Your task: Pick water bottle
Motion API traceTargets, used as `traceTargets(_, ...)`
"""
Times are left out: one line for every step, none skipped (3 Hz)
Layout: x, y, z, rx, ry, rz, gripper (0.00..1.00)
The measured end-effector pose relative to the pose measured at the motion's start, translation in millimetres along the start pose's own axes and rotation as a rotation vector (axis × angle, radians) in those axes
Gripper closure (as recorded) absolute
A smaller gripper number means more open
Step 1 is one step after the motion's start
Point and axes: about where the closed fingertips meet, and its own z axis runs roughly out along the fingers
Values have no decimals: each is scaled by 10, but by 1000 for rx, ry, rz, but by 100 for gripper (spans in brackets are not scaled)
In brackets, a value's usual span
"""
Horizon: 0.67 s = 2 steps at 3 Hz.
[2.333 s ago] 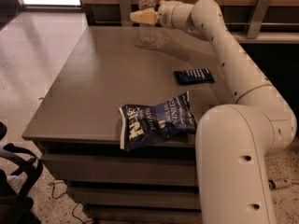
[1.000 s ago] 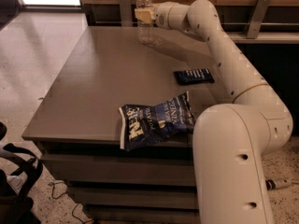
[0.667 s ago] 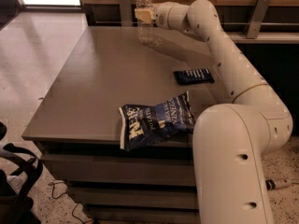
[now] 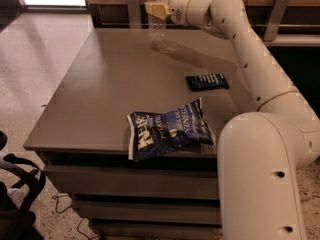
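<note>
The water bottle (image 4: 156, 26) is a slim clear plastic bottle at the far edge of the grey table (image 4: 105, 99), upright. Its top reaches the upper edge of the view. My gripper (image 4: 156, 7) comes in from the right on the long white arm (image 4: 250, 49). Its tan fingers (image 4: 152, 8) are shut around the bottle's upper part, at the label band. The bottle's base hangs slightly above the tabletop, with its shadow just below and to the right.
A blue crisp bag (image 4: 170, 129) lies near the table's front edge. A small dark packet (image 4: 207, 81) lies at the middle right. A wooden wall with metal brackets (image 4: 272, 14) runs behind the table. A black chair (image 4: 15, 194) stands at the lower left.
The gripper has closed in on the bottle from its right side and taken hold of it. The bottle has risen slightly off the table.
</note>
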Motion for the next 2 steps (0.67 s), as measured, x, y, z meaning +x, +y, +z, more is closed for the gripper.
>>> traceTargets(-198,145,-181,-37,-21,-57,100)
traceTargets(-313,330,-307,-60,-13,-106,100)
